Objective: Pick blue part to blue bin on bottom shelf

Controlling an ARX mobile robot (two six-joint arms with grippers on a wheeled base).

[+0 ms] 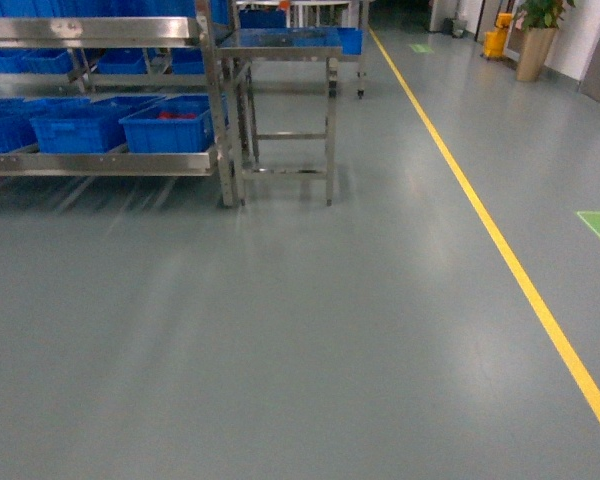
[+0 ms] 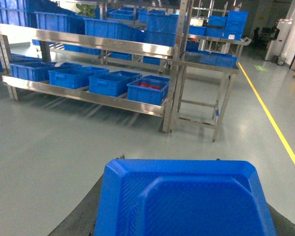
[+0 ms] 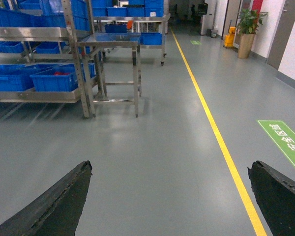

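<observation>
Transit seems the step in hand: the left gripper (image 2: 184,216) clasps a blue tray-like piece, perhaps the blue part (image 2: 182,201), while the right gripper (image 3: 169,196) hangs released and the bottom shelf (image 1: 100,160) stands well apart.

a big blue tray-like plastic piece (image 2: 184,201) fills the near bottom, dark gripper fingers (image 2: 76,219) at its edges. far left, a steel rack (image 2: 103,46) holds blue bins (image 2: 147,91) on its bottom shelf (image 2: 88,94); a yellow floor line (image 2: 273,123) runs right.
</observation>
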